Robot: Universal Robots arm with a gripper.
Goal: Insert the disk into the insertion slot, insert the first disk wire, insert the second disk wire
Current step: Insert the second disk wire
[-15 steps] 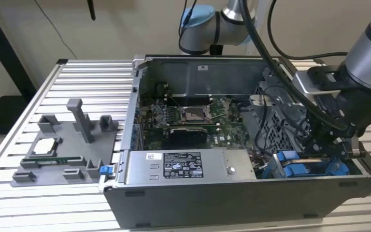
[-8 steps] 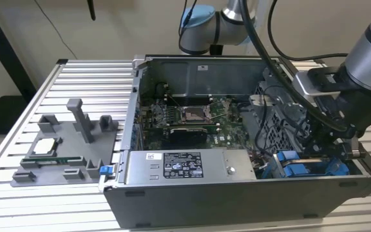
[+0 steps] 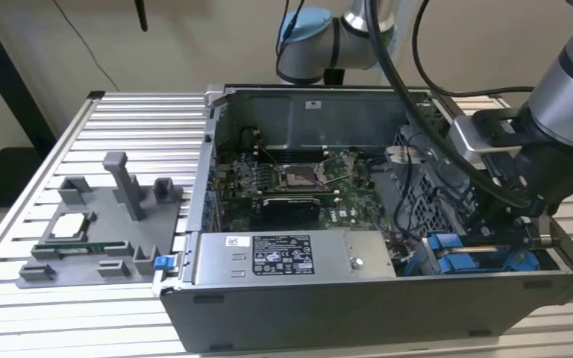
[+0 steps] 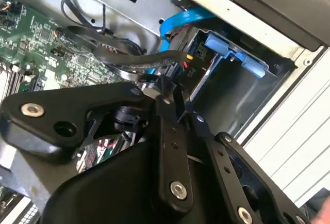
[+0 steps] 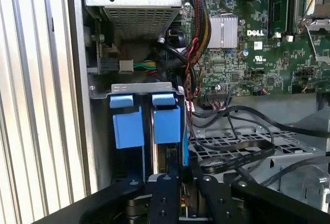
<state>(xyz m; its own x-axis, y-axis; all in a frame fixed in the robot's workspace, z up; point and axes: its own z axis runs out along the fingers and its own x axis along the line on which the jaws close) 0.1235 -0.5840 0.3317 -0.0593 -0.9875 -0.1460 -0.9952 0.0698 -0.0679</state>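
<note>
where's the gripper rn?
The gripper is down inside the PC case at the exterior view's right, at the drive cage beside the two blue caddies, with black cables alongside.

My arm comes in from the exterior view's right, and its grey forearm slopes down to a black wrist that points downward. My gripper hangs below the wrist, and in both wrist views its black linkage bars run forward side by side. The two fingers stand close together, the tips almost meeting.
</note>
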